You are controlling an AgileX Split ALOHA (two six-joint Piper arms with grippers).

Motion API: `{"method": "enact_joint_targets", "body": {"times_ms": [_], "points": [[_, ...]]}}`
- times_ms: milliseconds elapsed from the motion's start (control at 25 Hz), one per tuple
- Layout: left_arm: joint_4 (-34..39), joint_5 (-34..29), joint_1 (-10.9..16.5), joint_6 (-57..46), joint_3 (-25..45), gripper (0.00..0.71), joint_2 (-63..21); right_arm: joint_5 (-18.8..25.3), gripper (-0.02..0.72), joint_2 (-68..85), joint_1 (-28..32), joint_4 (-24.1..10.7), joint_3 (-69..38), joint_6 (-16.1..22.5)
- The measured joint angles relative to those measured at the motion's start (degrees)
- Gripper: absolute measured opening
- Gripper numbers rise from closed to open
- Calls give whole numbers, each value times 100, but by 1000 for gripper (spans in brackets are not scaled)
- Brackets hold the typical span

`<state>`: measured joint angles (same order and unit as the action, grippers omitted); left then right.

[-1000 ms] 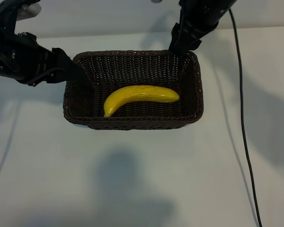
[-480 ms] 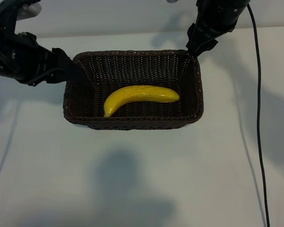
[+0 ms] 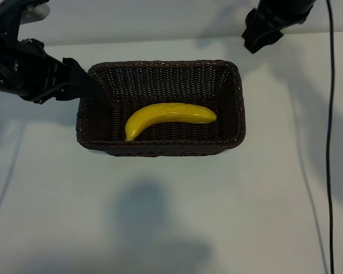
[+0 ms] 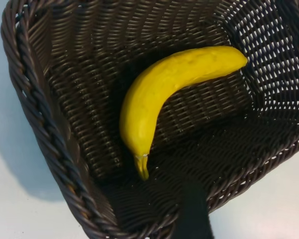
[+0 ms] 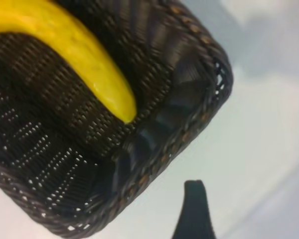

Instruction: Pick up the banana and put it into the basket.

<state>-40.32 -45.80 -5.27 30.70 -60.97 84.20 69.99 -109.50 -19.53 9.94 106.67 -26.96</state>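
Curved bright yellow banana [image 3: 170, 116] lies inside dark brown woven wicker basket [image 3: 235, 108] (untouched). Left gripper [image 3: 88, 87] at basket's left rim, right gripper [image 3: 257, 40] beyond far-right corner; both jaws wide, empty.

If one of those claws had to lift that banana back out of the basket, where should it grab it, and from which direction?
Probably around the thick middle of the banana, coming straight down from above. It lies flat on the floor of the basket, whose woven walls block any sideways approach. The middle is the widest, most balanced part, and clear of the walls; the tapering stem end gives less to hold. The fingers should close across the curve, not along it.
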Motion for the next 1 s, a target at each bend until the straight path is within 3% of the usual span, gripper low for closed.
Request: {"method": "enact_joint_targets", "body": {"times_ms": [320,1000], "points": [[0,-6,0,5,0,585,0,-6,565,54,46,680,-165,32],[0,-6,0,27,0,585,0,0,564,54,46,651,-516,22]]}}
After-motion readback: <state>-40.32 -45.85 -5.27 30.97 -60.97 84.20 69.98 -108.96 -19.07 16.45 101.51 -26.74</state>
